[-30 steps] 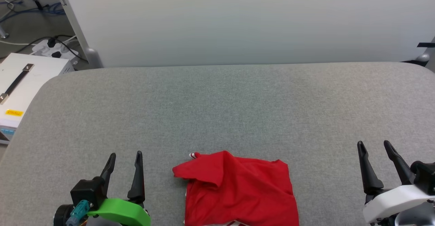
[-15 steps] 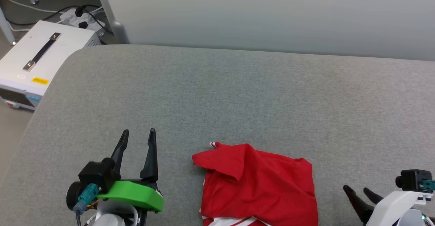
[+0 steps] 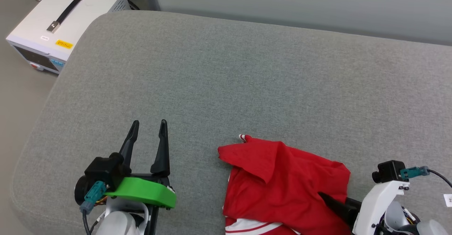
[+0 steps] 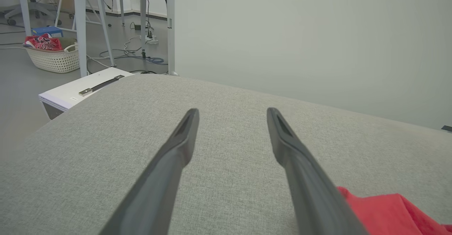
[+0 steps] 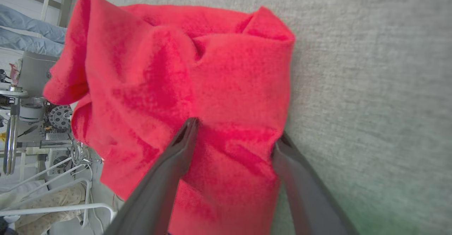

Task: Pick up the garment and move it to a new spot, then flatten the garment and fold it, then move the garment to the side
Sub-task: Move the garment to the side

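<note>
Garment [image 3: 282, 185] lies on grey cloth tabletop [image 3: 247, 69], pale wall [image 3: 282, 1] behind; red, rumpled, striped trim at near edge. Left gripper [image 3: 149, 122] jaws apart; right gripper [image 5: 236, 129] jaws apart astride garment.

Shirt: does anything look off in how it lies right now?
Yes. The shirt lies crumpled, not flat, on the grey pad: its far left corner is folded over, and creases bunch between the right gripper's open fingers.
</note>
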`<state>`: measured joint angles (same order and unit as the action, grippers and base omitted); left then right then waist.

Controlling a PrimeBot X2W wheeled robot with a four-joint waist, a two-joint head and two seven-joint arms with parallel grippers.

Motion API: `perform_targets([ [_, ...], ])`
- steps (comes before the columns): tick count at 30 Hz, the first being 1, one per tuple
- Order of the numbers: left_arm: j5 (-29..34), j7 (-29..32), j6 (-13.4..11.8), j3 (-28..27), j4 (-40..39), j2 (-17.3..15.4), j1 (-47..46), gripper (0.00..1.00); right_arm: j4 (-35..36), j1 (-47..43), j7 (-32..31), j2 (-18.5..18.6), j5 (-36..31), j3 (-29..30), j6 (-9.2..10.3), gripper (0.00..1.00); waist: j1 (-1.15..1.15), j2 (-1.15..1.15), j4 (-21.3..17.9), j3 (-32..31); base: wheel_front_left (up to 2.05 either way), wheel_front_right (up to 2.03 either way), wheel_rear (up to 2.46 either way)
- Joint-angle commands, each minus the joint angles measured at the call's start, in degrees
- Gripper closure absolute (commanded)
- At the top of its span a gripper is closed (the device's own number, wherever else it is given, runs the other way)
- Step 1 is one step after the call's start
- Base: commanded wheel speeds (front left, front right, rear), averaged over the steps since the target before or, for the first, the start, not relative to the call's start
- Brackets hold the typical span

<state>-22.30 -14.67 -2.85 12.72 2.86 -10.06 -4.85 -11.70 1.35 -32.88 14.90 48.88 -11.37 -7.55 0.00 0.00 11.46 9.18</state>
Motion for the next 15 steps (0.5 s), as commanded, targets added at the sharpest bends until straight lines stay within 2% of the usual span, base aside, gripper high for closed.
perform_targets([
  [1,0.9,-0.3,0.5,-0.3,0.1,0.6,-0.9,0.0,-2.3,-0.5,-2.1,-0.5,0.9,-1.7,0.06,0.0,0.0,0.0,0.7,0.7,0.0,0.0,0.0],
  [2,1.1,-0.3,0.7,-0.5,0.3,0.8,-1.0,0.0,-2.9,-0.3,-2.8,-0.5,1.3,-2.1,0.06,0.56,0.0,0.0,0.6,0.7,0.0,0.0,0.0],
  [3,1.3,-0.3,0.9,-0.7,0.4,0.9,-0.9,0.0,-3.1,-0.1,-3.0,-0.4,1.5,-2.4,0.06,0.9,0.0,0.0,0.6,0.7,0.0,0.0,0.0],
  [4,1.5,-0.3,1.1,-1.0,0.5,1.1,-0.9,0.0,-3.4,0.2,-3.0,-0.5,1.9,-2.6,0.06,1.0,0.0,0.0,0.4,0.5,0.0,0.0,0.0],
  [10,2.6,-0.3,2.0,-2.0,1.5,1.5,-0.3,0.0,-2.4,2.1,-0.7,0.3,2.3,-3.8,0.06,1.0,0.0,0.0,-1.4,-1.3,0.0,0.0,0.0],
  [15,3.1,-0.3,2.2,-3.1,1.4,1.5,1.0,0.0,-0.4,4.0,1.1,2.5,-1.7,-4.7,0.06,1.0,0.0,0.0,-4.9,-3.2,0.0,0.0,0.0],
])
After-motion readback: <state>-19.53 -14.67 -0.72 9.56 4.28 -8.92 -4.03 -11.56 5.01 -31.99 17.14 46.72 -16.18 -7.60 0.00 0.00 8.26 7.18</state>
